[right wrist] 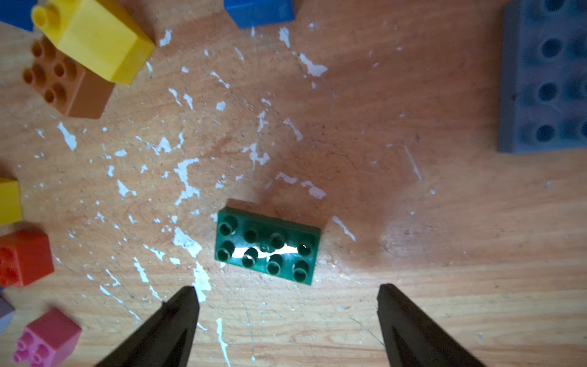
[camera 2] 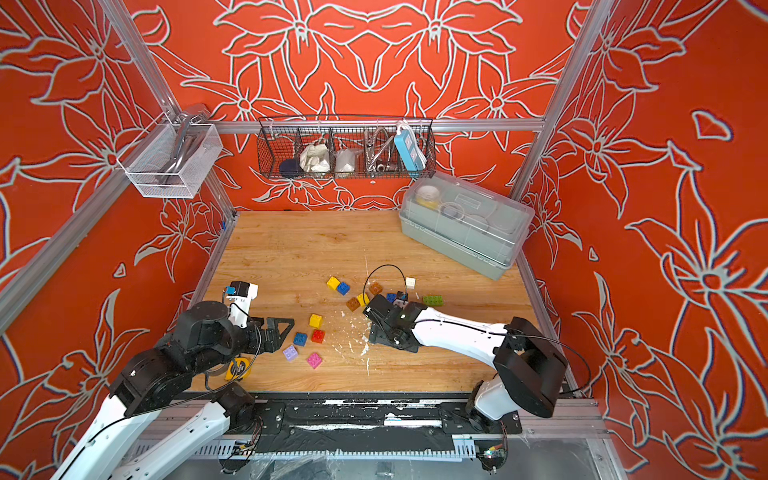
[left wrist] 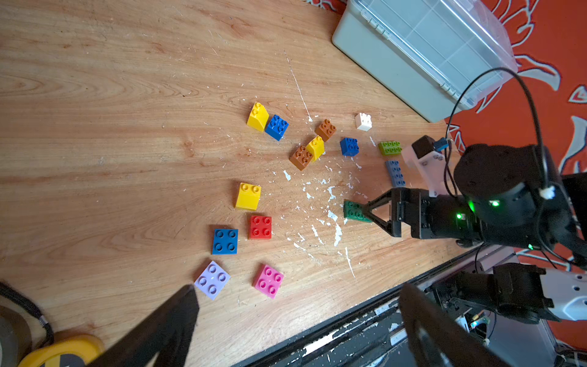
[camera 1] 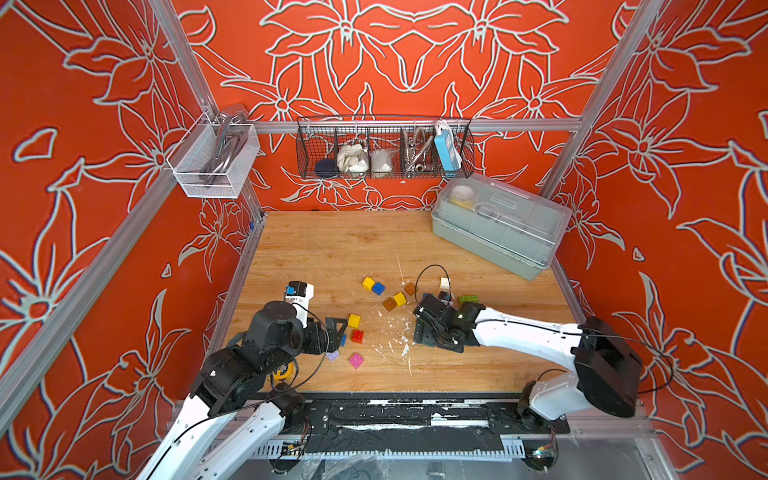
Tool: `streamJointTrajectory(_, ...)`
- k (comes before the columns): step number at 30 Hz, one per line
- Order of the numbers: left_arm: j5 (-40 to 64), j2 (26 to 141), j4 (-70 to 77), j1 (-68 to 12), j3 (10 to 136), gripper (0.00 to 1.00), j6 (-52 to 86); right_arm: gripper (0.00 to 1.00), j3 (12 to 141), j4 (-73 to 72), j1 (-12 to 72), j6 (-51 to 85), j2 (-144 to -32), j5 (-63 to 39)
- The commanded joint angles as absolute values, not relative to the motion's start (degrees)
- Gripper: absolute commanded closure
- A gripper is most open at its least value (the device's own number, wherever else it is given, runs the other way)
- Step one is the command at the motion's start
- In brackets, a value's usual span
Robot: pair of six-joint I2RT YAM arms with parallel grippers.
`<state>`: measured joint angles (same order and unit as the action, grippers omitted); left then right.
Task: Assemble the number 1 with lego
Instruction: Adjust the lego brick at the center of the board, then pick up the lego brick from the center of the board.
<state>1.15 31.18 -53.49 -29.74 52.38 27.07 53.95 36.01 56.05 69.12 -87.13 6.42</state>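
Arms of white shell and black joints come in from the near edge of the wood-grain counter (camera 1: 332,249). The left arm (camera 1: 266,328) is folded at the elbow, and the left hand (left wrist: 298,287) has its black pointed fingers wide apart and empty, just beside the lilac square brick (left wrist: 212,279) and the glossy pink square brick (left wrist: 268,281). The right arm (camera 1: 528,332) stretches low toward the middle, wrist bent down. The right hand (right wrist: 287,287) is spread too, gripping nothing, and the dark green flat eight-stud brick (right wrist: 267,244) lies on the white-flecked wood just ahead of its fingertips. Beyond sit the blue square brick (left wrist: 225,241), the red square brick (left wrist: 260,227) and the sloped yellow brick (left wrist: 248,196). Farther off, the brown square brick (left wrist: 301,157) touches a second sloped yellow brick (left wrist: 316,147), with the lime long brick (left wrist: 389,148) and the small white brick (left wrist: 363,121) behind. At the far right stands the translucent lidded plastic box (camera 1: 498,224).
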Motion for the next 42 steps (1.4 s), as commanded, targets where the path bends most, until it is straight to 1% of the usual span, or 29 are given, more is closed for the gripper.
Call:
streamJointTrajectory(1, 1.0, 30.4, -53.3, -30.4, 51.8, 0.01, 27.1, 0.06, 59.2, 42.0, 56.2, 72.0, -91.7, 9.4)
streamJointTrajectory(3, 1.0, 30.3, -53.3, -30.4, 51.8, 0.01, 27.1, 0.05, 61.2, 43.7, 56.3, 73.0, -93.9, 10.5)
streamJointTrajectory(9, 1.1, 30.0, -53.2, -30.6, 51.8, 0.01, 27.1, 0.04, 60.5, 42.7, 56.4, 76.1, -95.3, 11.4)
streamJointTrajectory(19, 1.3, 29.5, -53.1, -30.9, 51.7, 0.01, 27.0, 0.05, 63.1, 40.9, 56.4, 74.7, -101.3, 8.5)
streamJointTrajectory(23, 1.0, 29.3, -53.1, -31.1, 51.6, 0.01, 27.1, 0.11, 61.6, 39.5, 56.4, 75.0, -101.1, 8.1)
streamJointTrajectory(25, 1.0, 29.4, -53.1, -31.2, 51.6, 0.01, 27.1, 0.17, 61.3, 38.7, 56.4, 74.6, -101.1, 7.7)
streamJointTrajectory(32, 0.5, 29.3, -53.2, -31.3, 51.6, 0.01, 27.3, 0.31, 63.4, 39.3, 57.5, 72.9, -102.5, 7.6)
streamJointTrajectory(34, 0.5, 29.4, -53.3, -31.3, 51.7, 0.01, 27.3, 0.36, 64.9, 40.0, 57.6, 71.1, -103.7, 7.5)
streamJointTrajectory(38, 0.4, 29.4, -53.2, -31.4, 51.7, 0.01, 27.3, 0.41, 69.3, 39.8, 57.9, 63.8, -106.0, 6.4)
streamJointTrajectory(42, 0.4, 29.5, -53.3, -31.5, 51.8, 0.01, 27.3, 0.41, 74.2, 41.5, 57.9, 57.7, -108.2, 6.3)
